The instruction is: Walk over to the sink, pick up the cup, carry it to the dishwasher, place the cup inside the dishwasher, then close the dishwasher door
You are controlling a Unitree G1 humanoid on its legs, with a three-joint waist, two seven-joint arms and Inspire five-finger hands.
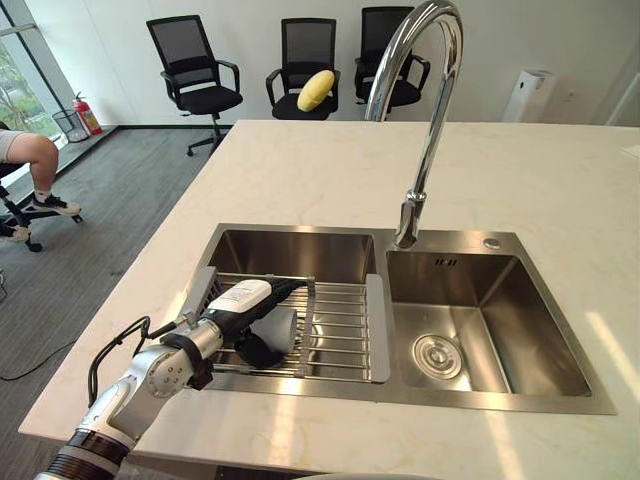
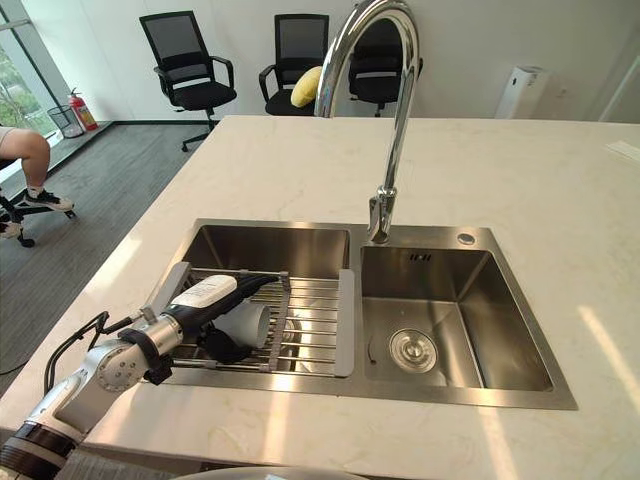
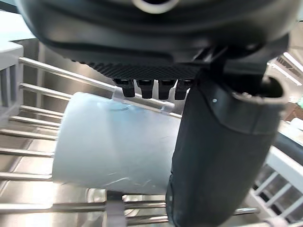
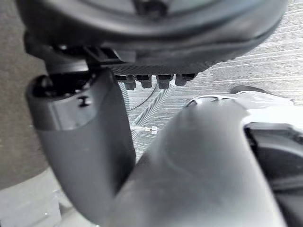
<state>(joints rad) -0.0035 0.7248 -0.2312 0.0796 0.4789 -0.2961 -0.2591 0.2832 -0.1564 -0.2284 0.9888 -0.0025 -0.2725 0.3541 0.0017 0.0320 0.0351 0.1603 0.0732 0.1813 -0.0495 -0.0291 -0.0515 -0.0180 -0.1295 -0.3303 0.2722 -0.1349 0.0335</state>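
no legible txt/nos.; small print on left robot hand cover too tiny to read.

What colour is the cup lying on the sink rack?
Plain pale grey, no pattern. The cup shows best in the left wrist view.
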